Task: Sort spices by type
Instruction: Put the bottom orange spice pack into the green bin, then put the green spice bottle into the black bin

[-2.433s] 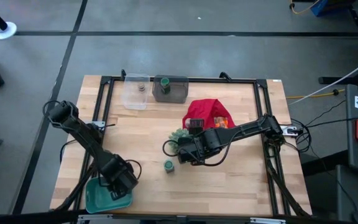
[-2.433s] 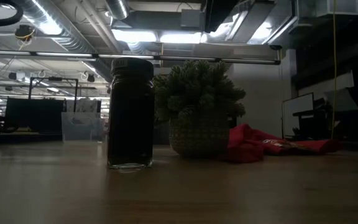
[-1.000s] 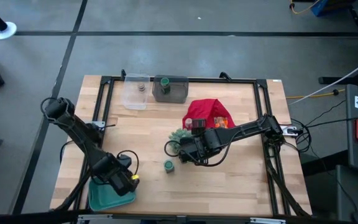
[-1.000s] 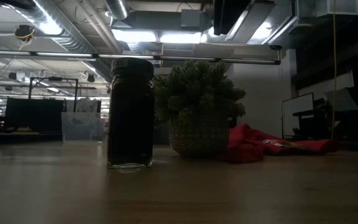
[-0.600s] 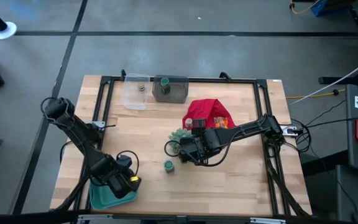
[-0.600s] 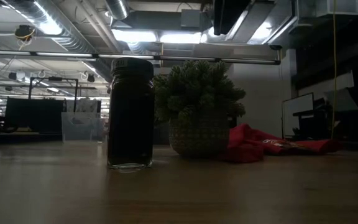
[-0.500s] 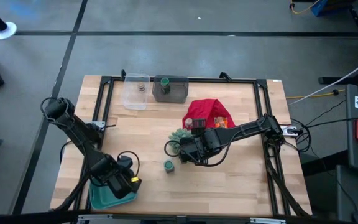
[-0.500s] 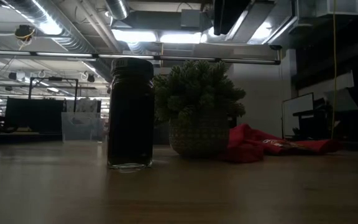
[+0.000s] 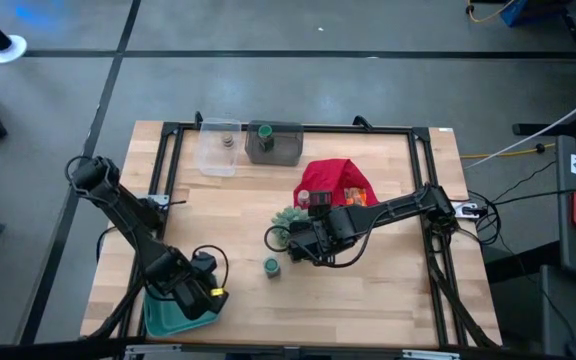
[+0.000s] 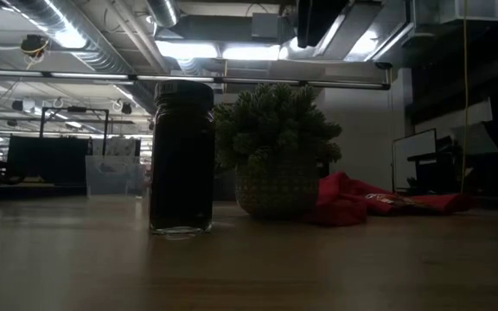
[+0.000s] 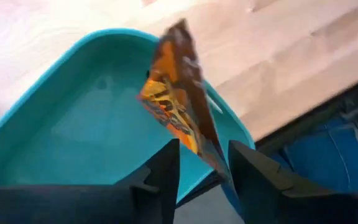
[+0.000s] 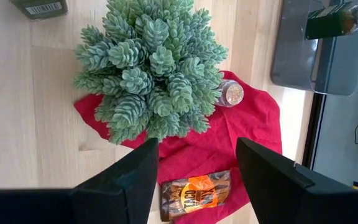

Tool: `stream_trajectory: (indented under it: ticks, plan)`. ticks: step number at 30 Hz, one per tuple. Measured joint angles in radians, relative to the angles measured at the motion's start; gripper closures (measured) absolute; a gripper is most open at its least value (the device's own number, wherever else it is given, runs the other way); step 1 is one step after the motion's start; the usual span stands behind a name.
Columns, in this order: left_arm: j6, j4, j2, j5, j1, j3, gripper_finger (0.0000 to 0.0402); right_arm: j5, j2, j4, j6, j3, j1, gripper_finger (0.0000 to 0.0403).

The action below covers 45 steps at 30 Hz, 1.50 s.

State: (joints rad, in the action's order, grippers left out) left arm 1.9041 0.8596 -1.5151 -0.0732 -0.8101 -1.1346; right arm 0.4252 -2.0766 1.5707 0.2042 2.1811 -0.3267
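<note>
My left claw [image 11: 201,165] over teal tray [image 11: 73,124], near-left bench [image 9: 368,290]; fingers parted, orange packet [image 11: 179,93] between them. Right claw [image 12: 197,162] open above spiky plant [image 12: 151,68].

— What colours are in front of my left jaws?
— An orange and brown packet [image 11: 178,102] over a teal tray [image 11: 73,118].
— And under my right?
— A grey-green plant [image 12: 151,65], a red cloth [image 12: 253,124], pale wood table [image 12: 23,118].
</note>
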Motion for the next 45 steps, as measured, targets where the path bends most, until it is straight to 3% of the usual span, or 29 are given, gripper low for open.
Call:
stream_trajectory:
  ticks: [12, 16, 27, 36, 45]
  plan:
    - [-0.126, -0.120, 0.082, -0.029, 0.000, 0.000, 0.0276, 0.000, 0.065, 0.000, -0.001, 0.000, 0.000, 0.0187]
    - [-0.212, -0.151, 0.092, -0.103, 0.003, 0.000, 0.0276, -0.007, 0.082, 0.001, -0.003, 0.000, 0.000, 0.0187]
    - [-0.627, -0.282, 0.092, -0.372, 0.056, 0.000, 0.0276, -0.018, 0.152, 0.001, -0.004, 0.000, 0.000, 0.0187]
    - [-0.914, -0.265, 0.092, -0.366, 0.134, 0.000, 0.0276, -0.018, 0.246, 0.000, -0.004, 0.000, 0.000, 0.0187]
    - [-1.003, -0.261, 0.020, -0.306, 0.241, 0.040, 0.0276, -0.017, 0.309, 0.001, 0.000, 0.000, 0.000, 0.0187]
